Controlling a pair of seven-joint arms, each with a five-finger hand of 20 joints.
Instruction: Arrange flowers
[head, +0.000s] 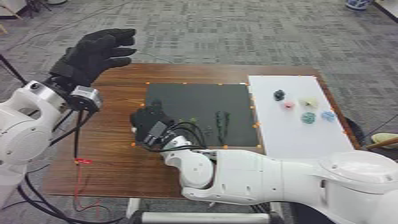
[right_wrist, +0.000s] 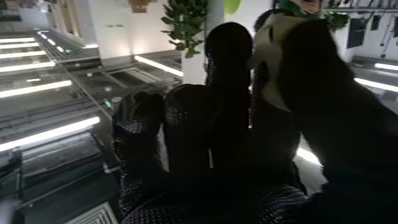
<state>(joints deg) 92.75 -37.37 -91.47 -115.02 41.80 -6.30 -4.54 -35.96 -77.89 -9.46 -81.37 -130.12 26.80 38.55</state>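
"Start with the head view. Where are the flowers?"

"On the white board (head: 306, 142), at three o'clock from the dark mat (head: 178, 95). There's a pink bloom (head: 289, 105), a pale yellow bloom (head: 309, 102), a teal bloom (head: 308, 118) and a blue bloom (head: 329, 116), plus a small dark piece (head: 279, 95) at about eleven o'clock from them."

"And on the mat?"

"A long dark bundle (head: 221, 125), lying at about five o'clock from its centre. Stems, perhaps; I can't be sure."

"The hands?"

"The left hand (head: 96, 52) is raised over at ten o'clock, fingers loosely extended, nothing in them. The right hand (head: 149, 119) is low at the mat's nine o'clock edge, over the brown worktop (head: 98, 170)."

"Now the right wrist view. Is it holding anything?"

"Yes, the thumb and fingers pinch a pale thing (right_wrist: 272, 82). It might be a vase or a petal; I can't tell which."

"So how far along are we?"

"Early on, I'd judge. I see no finished arrangement. Those blooms lie loose on the board, so placing and grouping them looks like the work left, once the pale thing is dealt with."
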